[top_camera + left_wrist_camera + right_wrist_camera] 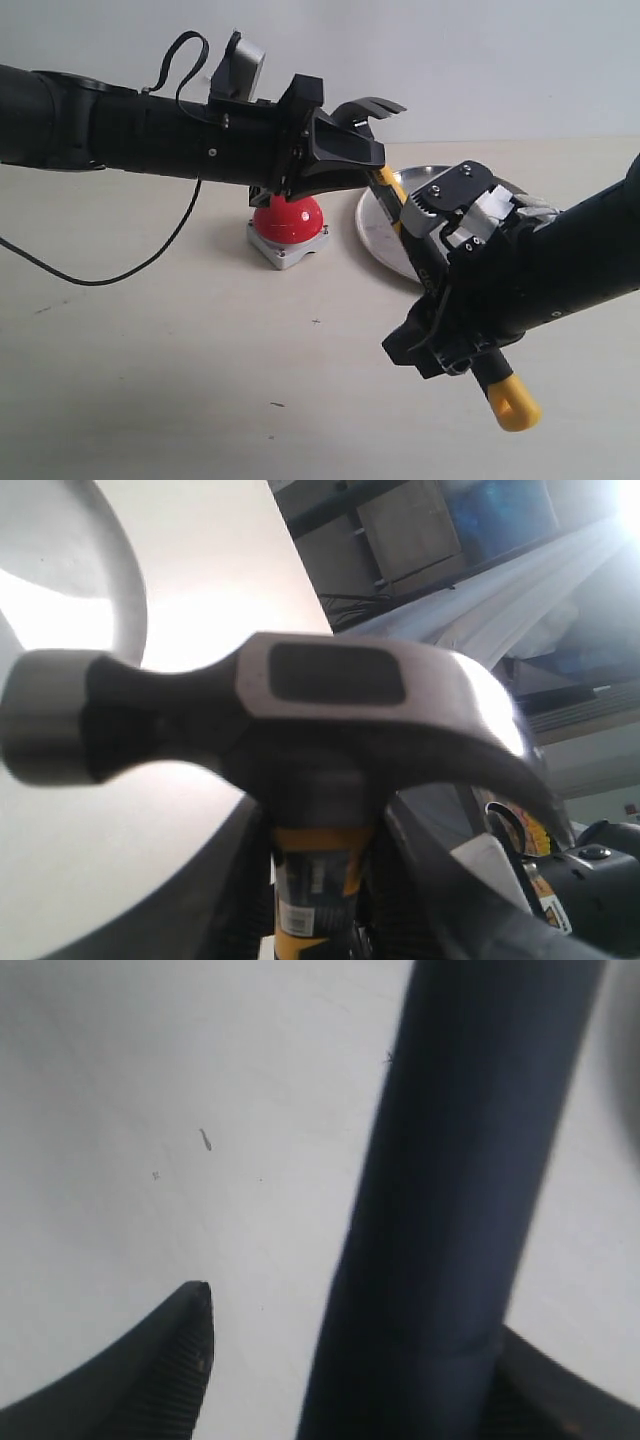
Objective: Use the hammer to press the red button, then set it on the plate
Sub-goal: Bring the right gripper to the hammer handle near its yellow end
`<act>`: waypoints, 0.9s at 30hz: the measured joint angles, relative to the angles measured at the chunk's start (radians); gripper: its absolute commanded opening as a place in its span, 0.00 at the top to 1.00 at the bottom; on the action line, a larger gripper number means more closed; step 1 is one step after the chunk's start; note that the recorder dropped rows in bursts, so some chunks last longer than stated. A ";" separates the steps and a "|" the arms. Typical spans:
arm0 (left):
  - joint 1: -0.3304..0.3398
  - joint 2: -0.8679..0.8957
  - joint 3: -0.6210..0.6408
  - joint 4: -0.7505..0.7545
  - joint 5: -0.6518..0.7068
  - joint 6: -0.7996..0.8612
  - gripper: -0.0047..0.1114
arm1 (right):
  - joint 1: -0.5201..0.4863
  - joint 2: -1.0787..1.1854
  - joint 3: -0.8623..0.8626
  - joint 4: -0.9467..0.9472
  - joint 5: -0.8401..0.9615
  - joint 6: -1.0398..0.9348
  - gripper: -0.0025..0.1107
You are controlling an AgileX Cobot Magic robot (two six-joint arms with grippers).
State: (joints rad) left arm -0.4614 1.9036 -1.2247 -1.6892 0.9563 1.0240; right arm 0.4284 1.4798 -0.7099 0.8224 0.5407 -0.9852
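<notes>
Left arm (130,125) reaches in from the left edge, roughly level above the pale counter (200,380). A thin black cable (150,265) droops from it onto the counter.

Glossy red dome button on a square light-grey base (288,217) sits on the counter left of centre. In the exterior view its top lies directly under the left gripper (360,160). We cannot tell whether anything touches it.

Left jaws are closed on the small claw hammer with dark metal head, black handle and yellow neck band (392,190). In the left wrist view we see both fingers pressed against the yellow band just below the head. The striking face points one way and the claw curves off the other.

The hammer is off the counter and tilted. Its head is up at the left gripper, and the handle slopes down to the right across the near left edge of the plate.

Large round shallow silver metal plate with a raised rim (378,235) lies on the counter just right of the button. Nothing is resting on the part we can see.

Right gripper (365,1350) comes in from the lower right and straddles the black handle. Its jaws are parted: one ribbed finger (180,1370) stands clear of the handle with counter showing between, and the other lies against the handle's far side.

Yellow end cap (512,405) sticks out below the right gripper, at the lower right.
</notes>
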 measured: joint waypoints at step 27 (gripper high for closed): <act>0.000 0.002 -0.004 0.000 -0.020 -0.016 0.96 | 0.001 -0.073 0.000 -0.200 -0.011 0.219 0.73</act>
State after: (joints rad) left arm -0.4614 1.9051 -1.2288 -1.6892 0.9366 1.0080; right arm 0.4291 1.4072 -0.7099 0.6221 0.5297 -0.7666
